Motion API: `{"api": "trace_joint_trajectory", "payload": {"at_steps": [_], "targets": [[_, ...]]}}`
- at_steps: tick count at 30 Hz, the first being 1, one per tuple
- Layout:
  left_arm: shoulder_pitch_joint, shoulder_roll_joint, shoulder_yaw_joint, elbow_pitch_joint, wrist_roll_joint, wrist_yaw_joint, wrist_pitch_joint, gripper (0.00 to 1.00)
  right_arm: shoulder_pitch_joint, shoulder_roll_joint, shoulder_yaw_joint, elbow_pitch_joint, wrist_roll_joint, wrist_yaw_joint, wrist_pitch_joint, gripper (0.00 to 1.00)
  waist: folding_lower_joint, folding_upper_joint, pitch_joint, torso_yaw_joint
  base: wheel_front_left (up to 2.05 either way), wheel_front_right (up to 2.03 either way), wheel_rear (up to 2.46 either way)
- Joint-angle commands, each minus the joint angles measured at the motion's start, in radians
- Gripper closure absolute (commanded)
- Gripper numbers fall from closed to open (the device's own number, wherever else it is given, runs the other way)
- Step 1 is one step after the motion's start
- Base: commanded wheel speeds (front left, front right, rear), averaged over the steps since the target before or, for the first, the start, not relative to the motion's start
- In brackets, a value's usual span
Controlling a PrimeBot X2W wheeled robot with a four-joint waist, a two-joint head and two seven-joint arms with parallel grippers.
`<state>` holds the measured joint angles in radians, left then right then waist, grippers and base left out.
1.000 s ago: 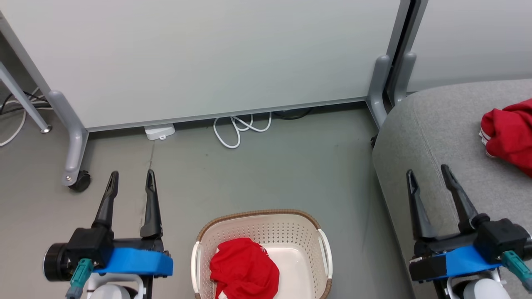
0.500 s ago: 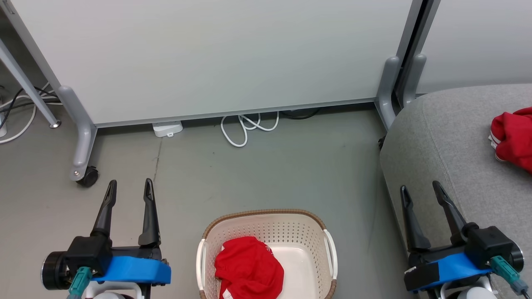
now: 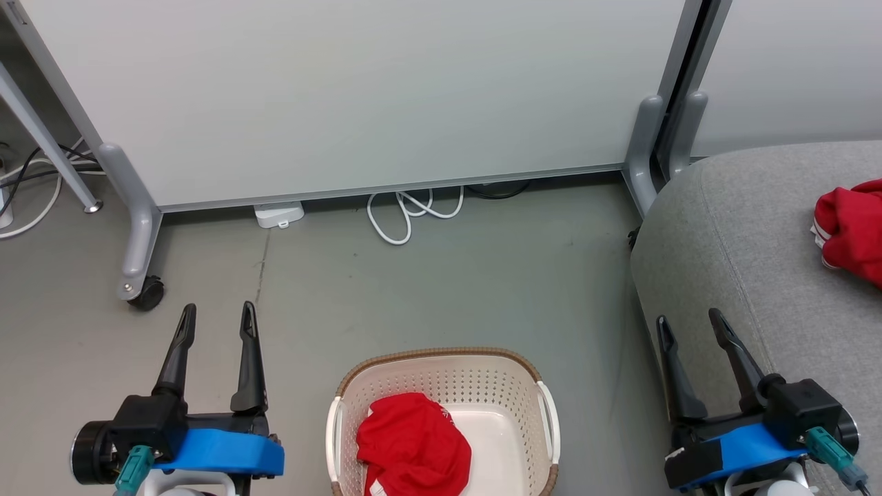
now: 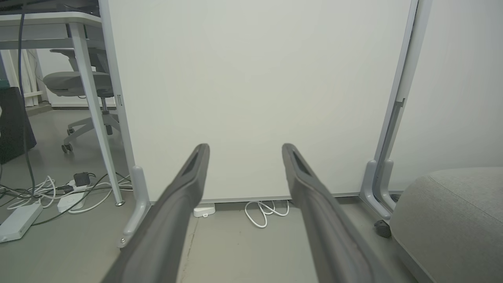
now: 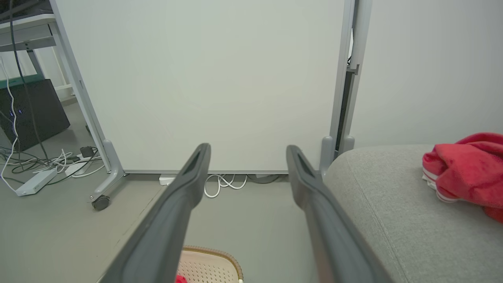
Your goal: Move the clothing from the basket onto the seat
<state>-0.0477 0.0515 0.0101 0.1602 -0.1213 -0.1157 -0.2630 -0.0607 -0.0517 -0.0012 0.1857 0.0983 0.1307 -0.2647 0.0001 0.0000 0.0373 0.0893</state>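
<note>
The head view looks steeply down from high onto the floor [image 3: 441, 289] before the white partition [image 3: 358, 96]. Both wrist views face this partition almost level, from low. All three share its foot, the white cable [image 3: 413, 210] there and the seat [image 3: 723, 241] at its right.

Left jaws: we see them spread wide and empty above the floor [image 3: 448, 289].
Right jaws: spread wide, empty, over the seat [image 3: 744, 227] edge.
Basket [image 3: 441, 355]: on the floor between our two jaws.
Red garment [image 3: 413, 444]: inside the basket, towards the left jaws.
Second red garment [image 3: 851, 224]: on the seat, well beyond our right jaws.
</note>
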Motion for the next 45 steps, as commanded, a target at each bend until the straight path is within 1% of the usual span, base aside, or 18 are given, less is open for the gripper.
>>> {"api": "trace_joint_trajectory", "payload": {"at_steps": [1, 8, 12, 15, 18, 27, 28, 29, 36, 40, 45], "targets": [[-0.006, -0.001, -0.003, 0.003, -0.001, -0.006, -0.003, 0.0, 0.007, 0.002, 0.004, 0.001, 0.0, 0.0, 0.0, 0.0, -0.0001, 0.0, 0.002, 0.001, 0.0, 0.0, 0.0], [-0.013, -0.001, -0.005, 0.006, 0.004, -0.006, -0.003, 0.0, -0.005, 0.002, 0.012, 0.001, -0.002, 0.0, 0.0, 0.0, -0.0001, 0.0, 0.008, -0.002, 0.0, 0.0, 0.0], [-0.035, -0.001, -0.023, 0.026, 0.022, -0.01, -0.003, 0.0, -0.015, 0.002, 0.016, -0.002, -0.004, 0.0, 0.0, 0.0, -0.0001, 0.0, 0.019, -0.01, 0.0, 0.0, 0.0], [-0.066, 0.002, -0.055, 0.056, 0.038, -0.014, -0.003, 0.0, -0.03, 0.002, 0.019, -0.003, -0.007, 0.0, 0.0, 0.0, -0.0001, 0.0, 0.034, -0.021, 0.0, 0.0, 0.0], [-0.112, 0.017, -0.093, 0.096, 0.045, -0.016, -0.003, 0.0, -0.047, 0.002, 0.024, -0.011, -0.011, 0.0, 0.0, 0.0, -0.0001, 0.0, 0.06, -0.041, 0.0, 0.0, 0.0], [-0.328, 0.102, -0.313, 0.297, 0.002, -0.015, -0.003, 0.0, -0.145, 0.002, 0.03, -0.044, -0.028, 0.0, 0.0, 0.0, -0.0001, 0.0, 0.211, -0.117, 0.0, 0.0, 0.0], [-0.328, 0.102, -0.313, 0.297, 0.002, -0.015, -0.003, 0.0, -0.145, 0.002, 0.03, -0.044, -0.028, 0.0, 0.0, 0.0, -0.0001, 0.0, 0.211, -0.117, 0.0, 0.0, 0.0], [-0.353, 0.111, -0.337, 0.319, -0.003, -0.015, -0.003, 0.0, -0.158, 0.002, 0.032, -0.05, -0.026, 0.0, 0.0, 0.0, -0.0001, 0.0, 0.231, -0.127, 0.0, 0.0, 0.0], [-0.522, 0.18, -0.526, 0.514, -0.03, -0.015, -0.003, 0.0, -0.241, 0.002, 0.048, -0.083, -0.011, 0.0, 0.0, 0.0, -0.0001, 0.0, 0.365, -0.188, 0.0, 0.0, 0.0], [-0.611, 0.197, -0.64, 0.621, -0.058, -0.015, -0.003, 0.0, -0.283, 0.002, 0.048, -0.102, -0.007, 0.0, 0.0, 0.0, -0.0001, 0.0, 0.434, -0.21, 0.0, 0.0, 0.0], [-0.711, 0.192, -0.813, 0.752, -0.108, -0.015, 0.009, 0.0, -0.328, 0.002, 0.046, -0.127, -0.009, 0.0, 0.0, 0.0, -0.0001, 0.0, 0.519, -0.228, 0.0, 0.0, 0.0]]}}
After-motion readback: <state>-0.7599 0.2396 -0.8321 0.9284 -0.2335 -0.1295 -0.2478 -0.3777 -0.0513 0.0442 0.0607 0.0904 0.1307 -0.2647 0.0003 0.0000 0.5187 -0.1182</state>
